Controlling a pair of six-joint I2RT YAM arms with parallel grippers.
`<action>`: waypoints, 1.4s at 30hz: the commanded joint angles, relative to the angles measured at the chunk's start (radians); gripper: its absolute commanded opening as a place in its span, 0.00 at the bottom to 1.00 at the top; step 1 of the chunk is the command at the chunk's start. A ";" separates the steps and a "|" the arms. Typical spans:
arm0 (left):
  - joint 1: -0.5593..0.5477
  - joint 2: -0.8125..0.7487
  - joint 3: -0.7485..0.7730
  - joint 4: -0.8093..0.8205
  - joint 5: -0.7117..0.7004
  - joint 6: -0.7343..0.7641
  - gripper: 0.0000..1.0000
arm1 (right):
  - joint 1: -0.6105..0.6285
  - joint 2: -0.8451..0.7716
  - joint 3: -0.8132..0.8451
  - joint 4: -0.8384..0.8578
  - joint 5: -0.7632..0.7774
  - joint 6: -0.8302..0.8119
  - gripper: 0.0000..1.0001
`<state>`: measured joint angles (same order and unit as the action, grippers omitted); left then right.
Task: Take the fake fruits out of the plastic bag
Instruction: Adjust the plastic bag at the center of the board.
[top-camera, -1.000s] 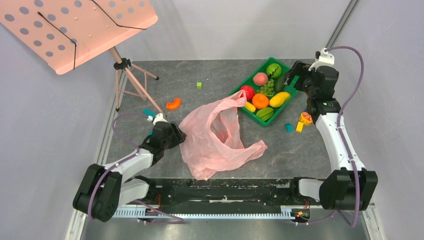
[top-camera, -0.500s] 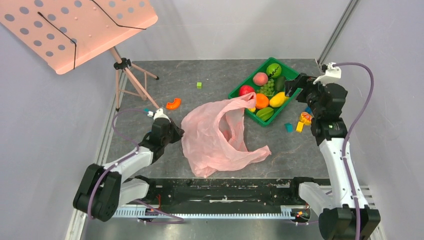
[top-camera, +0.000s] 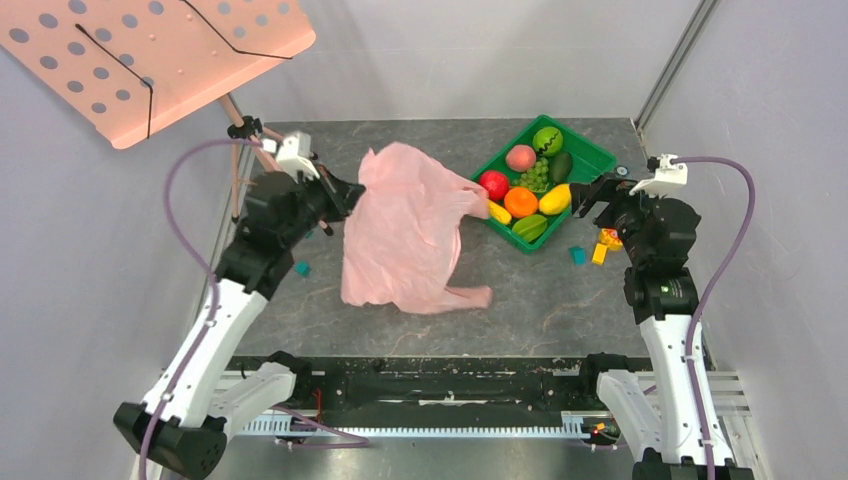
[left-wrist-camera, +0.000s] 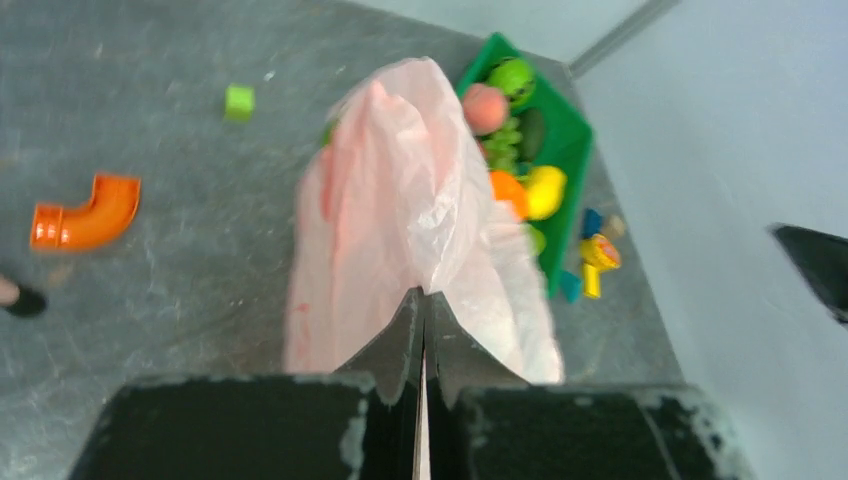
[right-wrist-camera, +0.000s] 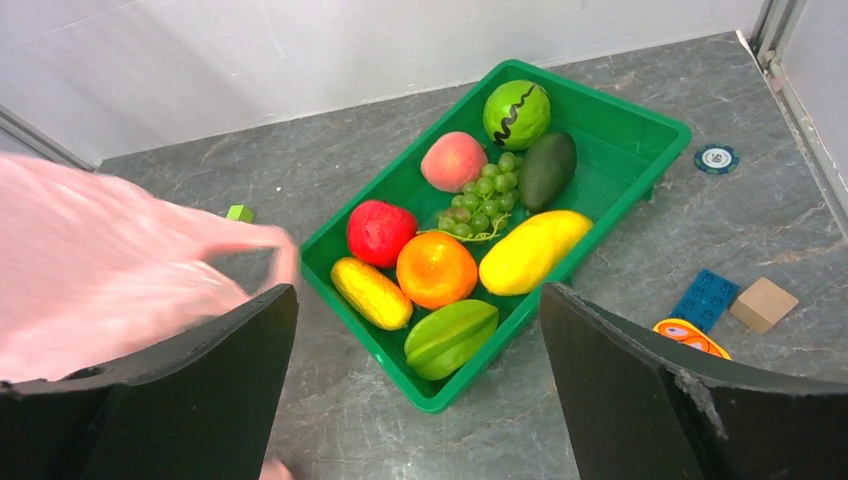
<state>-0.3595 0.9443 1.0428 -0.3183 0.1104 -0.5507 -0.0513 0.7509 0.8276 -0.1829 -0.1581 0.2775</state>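
Observation:
My left gripper (top-camera: 345, 190) is shut on an edge of the pink plastic bag (top-camera: 400, 240) and holds it up, so the bag drapes down to the table. In the left wrist view the closed jaws (left-wrist-camera: 422, 295) pinch the thin film of the bag (left-wrist-camera: 390, 200). No fruit shows through it. A green tray (right-wrist-camera: 620, 110) holds the fake fruits: red apple (right-wrist-camera: 381, 232), yellow mango (right-wrist-camera: 535, 250), grape bunch (right-wrist-camera: 480, 200), dark green oval fruit (right-wrist-camera: 547, 170) and yellow banana (right-wrist-camera: 371, 292). My right gripper (right-wrist-camera: 417, 295) hangs open and empty above the tray's right edge.
The tray also holds an orange (right-wrist-camera: 436, 270), a green starfruit (right-wrist-camera: 450, 337), a peach (right-wrist-camera: 453, 160) and a green ball (right-wrist-camera: 517, 114). A pink music stand (top-camera: 150, 60) stands back left. An orange pipe elbow (left-wrist-camera: 85, 212), green cube (left-wrist-camera: 238, 101), blue block (right-wrist-camera: 706, 297) and wooden block (right-wrist-camera: 763, 304) lie loose.
My left gripper closed on the bag's edge, then rose and swung back, lifting the bag off the table. My right arm drew back from the tray, still open.

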 joint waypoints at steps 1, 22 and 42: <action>-0.003 -0.011 0.275 -0.198 0.166 0.166 0.02 | 0.002 -0.030 -0.030 -0.002 0.022 -0.018 0.94; -0.453 0.200 0.520 -0.180 0.196 0.082 0.02 | 0.002 -0.091 -0.097 0.017 0.046 -0.003 0.96; -0.135 0.253 0.065 -0.088 -0.254 0.107 0.15 | 0.002 -0.115 -0.122 -0.020 0.049 -0.039 0.98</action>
<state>-0.5072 1.1694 1.1187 -0.5049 -0.0708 -0.4477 -0.0513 0.6506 0.7132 -0.2020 -0.1154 0.2642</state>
